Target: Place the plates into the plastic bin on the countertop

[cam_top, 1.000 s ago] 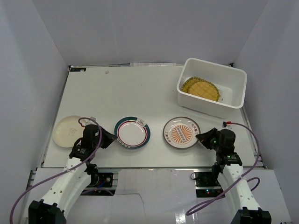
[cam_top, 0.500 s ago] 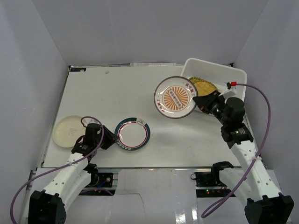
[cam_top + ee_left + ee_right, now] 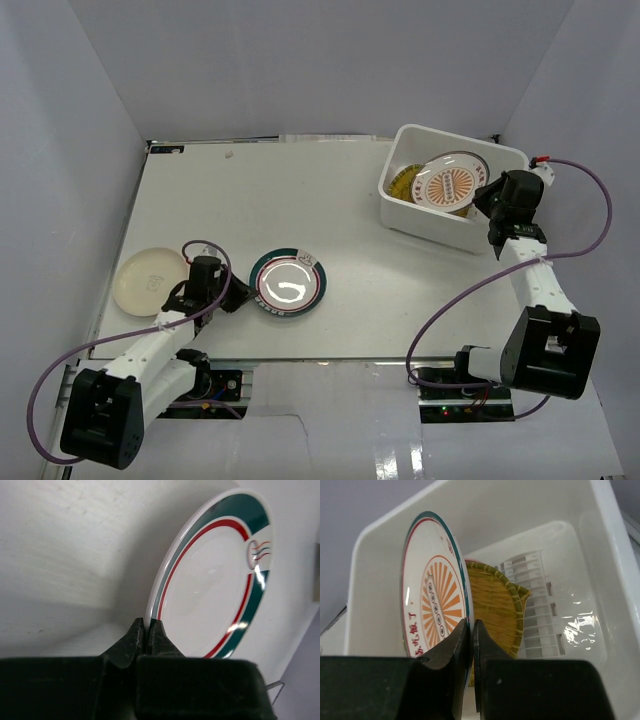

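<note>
The plastic bin (image 3: 428, 229) stands at the back right of the countertop (image 3: 250, 200). My right gripper (image 3: 487, 197) is shut on the rim of the orange-striped plate (image 3: 452, 184), holding it tilted inside the bin above the yellow woven plates (image 3: 403, 183). From the right wrist, the striped plate (image 3: 432, 605) stands on edge in the gripper (image 3: 471, 627), with a woven plate (image 3: 495, 605) behind it. My left gripper (image 3: 243, 297) pinches the left rim of the green-and-red-rimmed plate (image 3: 289, 284) near the front edge. In the left wrist view the gripper (image 3: 149, 627) clamps that plate (image 3: 215, 590). A cream plate (image 3: 150, 280) lies at the far left.
White walls enclose the table on three sides. The bin's slotted base (image 3: 540, 605) shows to the right of the woven plates. Purple cables (image 3: 590, 210) trail from both arms. The table's metal-framed front edge (image 3: 320, 352) runs just below the left gripper.
The right arm lifted the striped plate from the front of the table and carried it back into the bin. The left gripper opened briefly, then closed on the green-rimmed plate's rim; that plate shifted slightly right.
</note>
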Robot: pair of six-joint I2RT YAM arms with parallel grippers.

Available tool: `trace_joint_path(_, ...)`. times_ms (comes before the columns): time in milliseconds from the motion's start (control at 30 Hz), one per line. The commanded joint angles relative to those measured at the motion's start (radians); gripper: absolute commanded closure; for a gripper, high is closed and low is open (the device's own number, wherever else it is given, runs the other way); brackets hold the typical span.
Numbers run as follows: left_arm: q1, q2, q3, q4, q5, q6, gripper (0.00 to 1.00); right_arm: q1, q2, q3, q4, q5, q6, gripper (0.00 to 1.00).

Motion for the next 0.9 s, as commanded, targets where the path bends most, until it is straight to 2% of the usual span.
trace_joint_path(0, -0.005, 0.002, 0.034, 0.039, -0.026, 0.028, 1.0, 0.006, 0.032, 0.033, 0.086, -0.034, -0.018, 0.91)
trace_joint_path(67, -0.003, -0.006, 0.041, 0.037, -0.024, 0.032, 1.0, 0.006, 0.048, 0.033, 0.083, -0.044, -0.02, 0.89)
trace_joint_path(167, -0.005, -0.043, 0.06, 0.039, -0.003, 0.038, 1.0, 0.009, 0.07, 0.037, 0.074, -0.122, -0.026, 0.79)
trace_joint_path(300, -0.005, -0.098, 0.153, 0.025, 0.036, 0.026, 1.0, 0.044, 0.117, 0.065, 0.017, -0.198, -0.081, 0.55)
trace_joint_path(433, -0.005, -0.107, 0.285, 0.017, 0.083, 0.014, 1.0, 0.135, 0.15, 0.049, -0.001, -0.273, -0.115, 0.5)
trace_joint_path(467, -0.005, -0.103, 0.315, 0.017, 0.091, 0.011, 1.0, 0.2, 0.15, 0.042, 0.005, -0.296, -0.119, 0.49)
trace_joint_path(567, -0.005, -0.072, 0.444, 0.016, 0.114, 0.008, 1.0, 0.289, 0.148, 0.014, 0.014, -0.367, -0.121, 0.5)
trace_joint_path(700, -0.005, -0.015, 0.586, 0.025, 0.132, -0.005, 1.0, 0.357, 0.107, -0.032, 0.025, -0.373, -0.106, 0.49)
trace_joint_path(767, -0.006, 0.014, 0.642, 0.04, 0.138, -0.011, 1.0, 0.374, 0.07, -0.067, 0.039, -0.382, -0.084, 0.45)
trace_joint_path(867, -0.019, 0.077, 0.691, 0.083, 0.155, -0.04, 1.0, 0.394, 0.029, -0.072, 0.007, -0.376, -0.093, 0.3)
